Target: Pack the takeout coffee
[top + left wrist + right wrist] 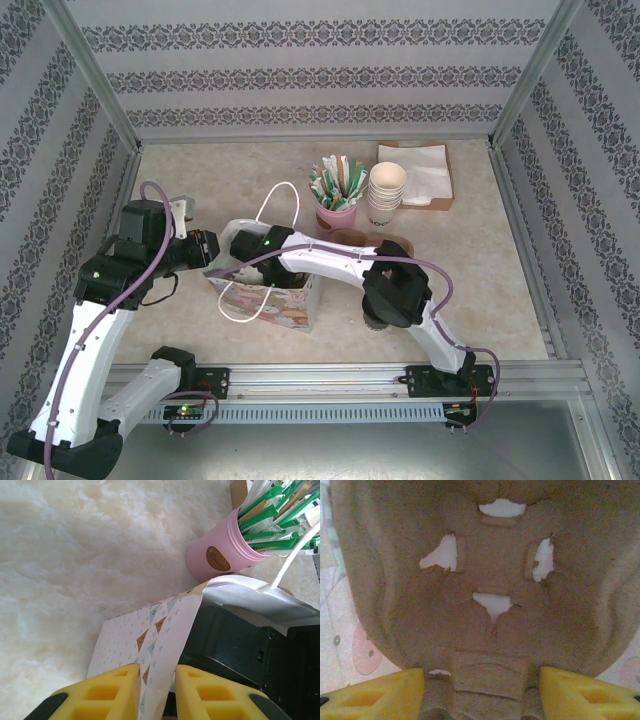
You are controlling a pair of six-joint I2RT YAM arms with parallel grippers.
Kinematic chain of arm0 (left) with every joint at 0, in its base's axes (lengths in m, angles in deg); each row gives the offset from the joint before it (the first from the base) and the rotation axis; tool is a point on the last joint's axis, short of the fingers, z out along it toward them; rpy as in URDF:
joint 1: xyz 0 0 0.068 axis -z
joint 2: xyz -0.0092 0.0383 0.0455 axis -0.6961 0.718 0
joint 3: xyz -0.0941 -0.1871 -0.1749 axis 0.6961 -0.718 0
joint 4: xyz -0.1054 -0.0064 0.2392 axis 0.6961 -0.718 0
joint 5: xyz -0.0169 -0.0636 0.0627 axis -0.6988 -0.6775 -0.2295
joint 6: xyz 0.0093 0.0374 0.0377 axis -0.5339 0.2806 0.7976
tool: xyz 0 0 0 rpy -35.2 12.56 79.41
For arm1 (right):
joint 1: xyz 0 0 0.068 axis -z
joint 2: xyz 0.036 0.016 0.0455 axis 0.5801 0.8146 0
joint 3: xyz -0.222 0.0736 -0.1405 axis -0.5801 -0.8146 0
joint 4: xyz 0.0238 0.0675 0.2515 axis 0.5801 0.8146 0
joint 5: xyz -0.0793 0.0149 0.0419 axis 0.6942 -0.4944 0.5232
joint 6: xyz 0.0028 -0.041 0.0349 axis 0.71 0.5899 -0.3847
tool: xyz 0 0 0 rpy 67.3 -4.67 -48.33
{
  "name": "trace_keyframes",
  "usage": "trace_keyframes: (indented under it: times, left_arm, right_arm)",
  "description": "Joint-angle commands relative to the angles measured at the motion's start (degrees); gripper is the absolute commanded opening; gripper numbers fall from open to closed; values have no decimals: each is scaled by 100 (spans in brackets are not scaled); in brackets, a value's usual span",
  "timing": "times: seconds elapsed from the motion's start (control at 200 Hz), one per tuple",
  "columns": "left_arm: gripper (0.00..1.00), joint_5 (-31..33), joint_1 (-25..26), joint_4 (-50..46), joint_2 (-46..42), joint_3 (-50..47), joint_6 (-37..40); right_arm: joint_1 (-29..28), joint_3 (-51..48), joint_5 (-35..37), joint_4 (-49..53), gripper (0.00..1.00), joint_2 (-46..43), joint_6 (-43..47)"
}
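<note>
The lidded takeout coffee is partly hidden under my right arm. A patterned paper bag with white cord handles stands open at the table's near middle. My left gripper is shut on the paper bag's rim, pinching the wall between its yellow pads. My right gripper reaches down into the bag's mouth. Its jaws stand wide on either side of a brown moulded-pulp cup carrier, open around the carrier's middle ridge. The carrier's sockets hold nothing that I can see.
Behind the bag stands a pink cup full of green-wrapped sticks. A stack of lidless cream cups and white napkins on a brown tray sit at the back right. Brown pulp pieces lie behind my right arm.
</note>
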Motion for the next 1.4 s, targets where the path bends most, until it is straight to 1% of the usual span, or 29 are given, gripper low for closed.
trace_keyframes:
  times: [0.0, 0.1, 0.265, 0.48, 0.844, 1.214, 1.394]
  left_arm:
    - [25, -29, -44, 146, -77, -57, -105]
    - [25, -36, -43, 134, -81, -54, -107]
    - [25, -27, -45, 129, -99, -58, -106]
    - [25, -17, -45, 129, -76, -63, -127]
    - [25, -27, -42, 133, -47, -91, -163]
    - [25, -32, -45, 163, -71, -151, -238]
    - [24, 18, -43, 123, -99, -109, -281]
  right_arm:
    - [-73, 155, -41, -99, 65, -179, -26]
    - [-73, 204, -31, -42, 66, -253, -31]
    - [-73, 259, -20, -11, 71, -428, -52]
    - [-73, 434, -40, 76, 72, -645, -60]
    - [-71, 825, -75, 141, 70, -1072, -87]
    - [-67, 1281, -263, -95, 69, -1505, -444]
    - [-61, 1299, -53, -71, 68, -1684, -456]
